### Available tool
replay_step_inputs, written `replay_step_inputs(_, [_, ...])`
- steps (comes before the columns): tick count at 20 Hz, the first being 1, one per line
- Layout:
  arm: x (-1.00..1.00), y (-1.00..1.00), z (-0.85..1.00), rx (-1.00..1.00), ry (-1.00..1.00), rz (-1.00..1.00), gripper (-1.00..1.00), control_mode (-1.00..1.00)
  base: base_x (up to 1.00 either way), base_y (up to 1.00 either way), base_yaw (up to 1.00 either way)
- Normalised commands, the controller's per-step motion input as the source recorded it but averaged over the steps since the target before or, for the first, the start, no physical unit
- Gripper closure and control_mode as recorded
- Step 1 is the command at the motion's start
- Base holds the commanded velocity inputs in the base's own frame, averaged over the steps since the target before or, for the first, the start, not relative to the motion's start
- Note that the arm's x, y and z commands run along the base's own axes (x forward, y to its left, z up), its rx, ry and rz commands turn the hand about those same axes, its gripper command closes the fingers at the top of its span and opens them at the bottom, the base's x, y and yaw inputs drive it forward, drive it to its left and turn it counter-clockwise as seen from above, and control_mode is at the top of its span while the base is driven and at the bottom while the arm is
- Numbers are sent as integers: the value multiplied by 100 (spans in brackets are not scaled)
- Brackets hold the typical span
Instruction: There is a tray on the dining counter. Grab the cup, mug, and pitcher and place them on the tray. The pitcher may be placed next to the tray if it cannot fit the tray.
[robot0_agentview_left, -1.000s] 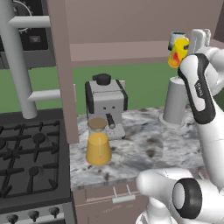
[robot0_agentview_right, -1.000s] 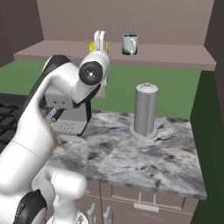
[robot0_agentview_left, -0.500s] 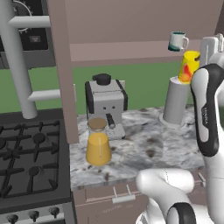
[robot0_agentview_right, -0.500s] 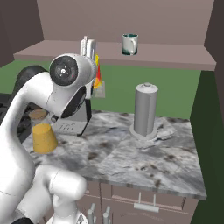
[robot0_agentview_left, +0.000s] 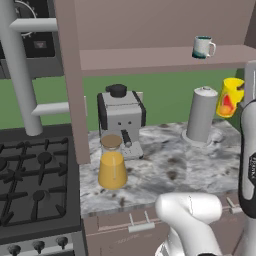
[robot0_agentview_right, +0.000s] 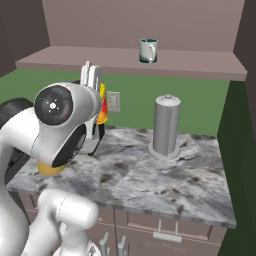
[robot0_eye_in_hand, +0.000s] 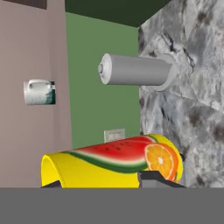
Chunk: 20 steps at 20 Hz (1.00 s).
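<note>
The cup (robot0_agentview_left: 229, 97), apparently clamped between the fingers (robot0_eye_in_hand: 151, 176), is best kept upright and clear of the shelf (robot0_agentview_left: 150, 57) while carried trayward.

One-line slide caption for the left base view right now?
Gripper carries the yellow cup beside the grey cylinder; mug on shelf, pitcher on worktop.

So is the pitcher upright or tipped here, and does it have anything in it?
Upright: the pitcher stands on the worktop before the coffee machine, neck up, orange-yellow liquid filling its lower body.
</note>
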Motion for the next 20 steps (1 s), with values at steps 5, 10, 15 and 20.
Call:
replay_step_inputs(5, [-21, 19, -21, 0, 1, 0, 100, -100, 0, 0, 0])
replay_step_inputs(10, [1, 22, -1, 0, 15, 1, 100, -100, 0, 0, 0])
replay_step_inputs(15, [0, 8, 0, 1, 18, 0, 100, -100, 0, 0, 0])
replay_step_inputs(20, [0, 0, 0, 1, 12, 2, 100, -100, 0, 0, 0])
